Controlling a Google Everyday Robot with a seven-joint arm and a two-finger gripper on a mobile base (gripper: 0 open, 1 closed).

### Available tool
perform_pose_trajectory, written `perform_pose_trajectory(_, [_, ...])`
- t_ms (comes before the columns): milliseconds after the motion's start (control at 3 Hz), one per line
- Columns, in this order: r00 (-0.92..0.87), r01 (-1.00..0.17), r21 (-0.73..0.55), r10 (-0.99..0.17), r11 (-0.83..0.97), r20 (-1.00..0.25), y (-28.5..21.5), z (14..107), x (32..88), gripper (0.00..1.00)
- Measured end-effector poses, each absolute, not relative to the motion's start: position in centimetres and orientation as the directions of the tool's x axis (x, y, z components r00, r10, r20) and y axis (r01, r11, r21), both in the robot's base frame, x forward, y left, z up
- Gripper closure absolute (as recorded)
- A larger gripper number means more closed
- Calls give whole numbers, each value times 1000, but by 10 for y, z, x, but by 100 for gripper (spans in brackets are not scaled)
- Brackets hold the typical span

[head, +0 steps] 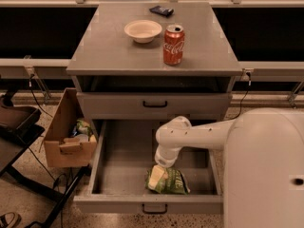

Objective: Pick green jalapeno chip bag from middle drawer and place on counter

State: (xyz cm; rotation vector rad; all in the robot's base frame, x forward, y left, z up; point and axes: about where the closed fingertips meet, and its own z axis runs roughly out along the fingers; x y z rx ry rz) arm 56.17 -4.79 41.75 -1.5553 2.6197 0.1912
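Note:
The green jalapeno chip bag (172, 182) lies flat on the floor of the open middle drawer (121, 167), near its front right. My gripper (156, 177) reaches down into the drawer from the white arm and is just above the bag's left end. The counter (114, 46) is the grey top of the cabinet above the drawer.
On the counter stand a red soda can (173, 44), a white bowl (143, 31) and a small dark object (161, 10) at the back. A shut drawer front with a black handle (155, 104) is above the open drawer. A cardboard box (66, 137) with items stands on the floor at left.

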Motion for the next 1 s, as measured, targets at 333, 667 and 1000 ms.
perform_pose_trajectory(333, [-464, -885, 109, -877, 453, -125, -30, 379, 552, 26])
perform_pose_trajectory(667, [-460, -884, 149, -881, 443, -107, -20, 359, 541, 50])
perform_pose_trajectory(1000, [-458, -885, 150, -881, 441, -114, -18, 364, 540, 80])
